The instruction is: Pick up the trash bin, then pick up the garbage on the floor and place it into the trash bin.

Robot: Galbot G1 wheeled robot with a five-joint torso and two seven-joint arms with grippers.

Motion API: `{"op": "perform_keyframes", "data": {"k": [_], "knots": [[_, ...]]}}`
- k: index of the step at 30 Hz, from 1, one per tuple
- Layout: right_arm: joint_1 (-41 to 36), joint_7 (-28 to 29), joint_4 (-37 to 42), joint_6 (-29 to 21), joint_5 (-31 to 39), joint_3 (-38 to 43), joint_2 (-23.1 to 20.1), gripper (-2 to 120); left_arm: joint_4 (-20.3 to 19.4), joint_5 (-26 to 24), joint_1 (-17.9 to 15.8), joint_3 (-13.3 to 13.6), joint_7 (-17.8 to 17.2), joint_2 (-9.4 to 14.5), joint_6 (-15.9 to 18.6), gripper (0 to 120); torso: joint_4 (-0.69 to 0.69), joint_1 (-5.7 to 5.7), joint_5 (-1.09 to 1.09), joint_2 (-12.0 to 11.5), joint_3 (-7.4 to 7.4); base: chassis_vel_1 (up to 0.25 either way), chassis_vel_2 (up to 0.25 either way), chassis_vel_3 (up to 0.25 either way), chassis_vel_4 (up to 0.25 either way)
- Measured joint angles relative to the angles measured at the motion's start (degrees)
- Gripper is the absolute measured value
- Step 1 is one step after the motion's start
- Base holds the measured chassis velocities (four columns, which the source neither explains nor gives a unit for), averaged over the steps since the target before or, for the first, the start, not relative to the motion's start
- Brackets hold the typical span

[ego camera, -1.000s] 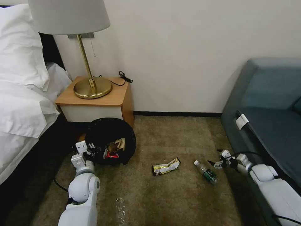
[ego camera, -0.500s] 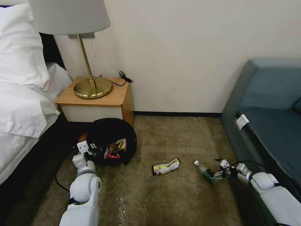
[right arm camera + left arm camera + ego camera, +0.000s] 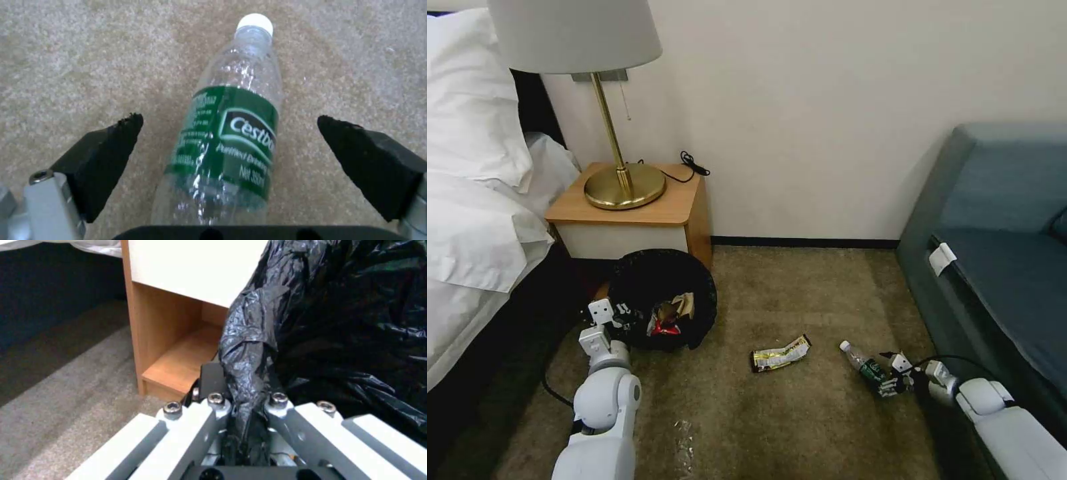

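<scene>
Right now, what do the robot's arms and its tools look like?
Both arms are smooth, rounded white shells with bulging joints. The left tool has pale grey metal links with silver bolt heads and a white boxy block on its wrist. The right tool has two black wedge-shaped pads on grey metal. A black cable loops beside each arm.

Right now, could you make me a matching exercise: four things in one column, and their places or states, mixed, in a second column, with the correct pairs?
Things
1. bottle
2. dark wrapper
3. red wrapper
4. bin liner

Places or states
A. inside the bin
B. pinched by the left gripper
C. lying between the open right gripper fingers
D. alone on the carpet, left of the bottle

Pairs: 1-C, 2-D, 3-A, 4-B
</scene>
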Motion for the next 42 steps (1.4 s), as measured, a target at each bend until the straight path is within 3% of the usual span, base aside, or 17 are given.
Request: {"op": "perform_keyframes", "data": {"k": [14, 42], "knots": [[1.17, 0.68, -1.47, -0.33, -0.90, -0.98, 2.65, 100, 0.02, -0.16, -0.05, -0.17, -0.02, 0.20, 0.06, 2, 0.01, 0.00, 0.00, 0.00, 0.00, 0.000, 0.000, 0.000, 0.000], [0.87, 1.17, -1.07, -0.15, -0.77, 0.10, 2.57, 100, -0.51, -0.21, -0.02, -0.19, -0.02, 0.21, 0.23, 2, 0.01, 0.00, 0.01, 0.00, 0.00, 0.000, 0.000, 0.000, 0.000]]}}
